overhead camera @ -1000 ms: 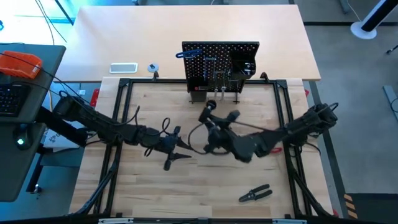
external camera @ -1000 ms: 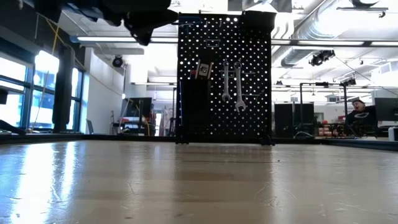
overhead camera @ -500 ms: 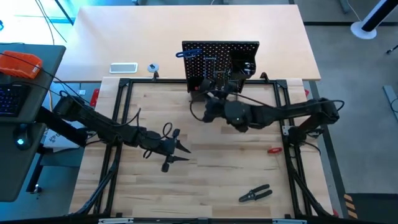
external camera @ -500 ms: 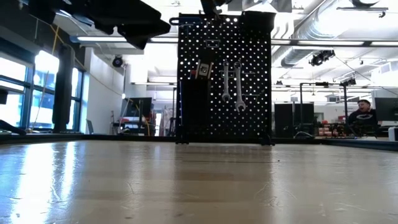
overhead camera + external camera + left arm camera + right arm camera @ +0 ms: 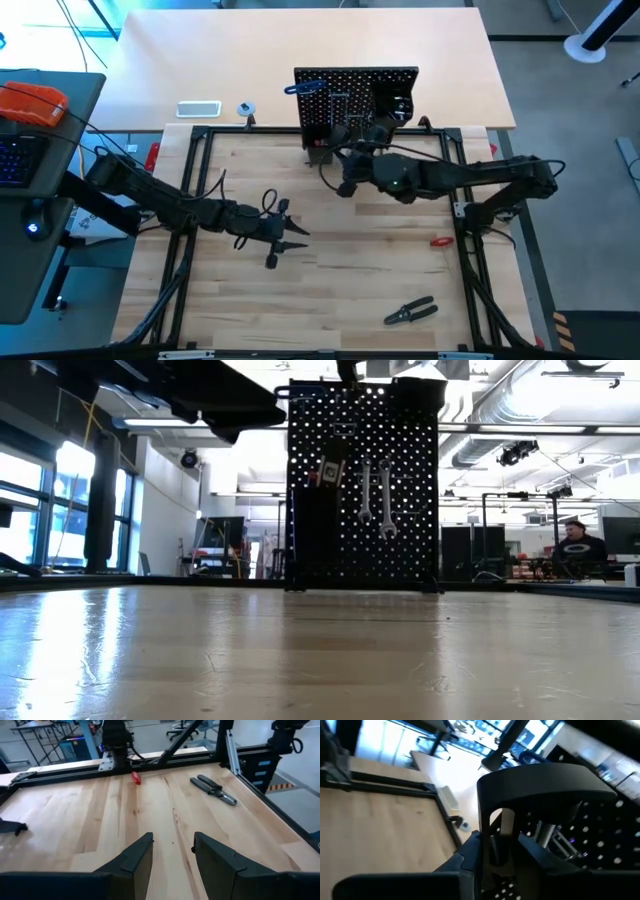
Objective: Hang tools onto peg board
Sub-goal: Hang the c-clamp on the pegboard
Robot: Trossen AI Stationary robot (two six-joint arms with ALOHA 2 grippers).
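Two dark jointed arms, black cables looped along links.

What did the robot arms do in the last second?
The right gripper swung from the middle of the table up to the peg board, carrying a black clamp in its jaws the whole way. The left gripper barely moved and hangs over the wood with its jaws open and empty. The pliers and the two wrenches on the board stayed put.

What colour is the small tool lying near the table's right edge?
Red; it shows best in the high view.
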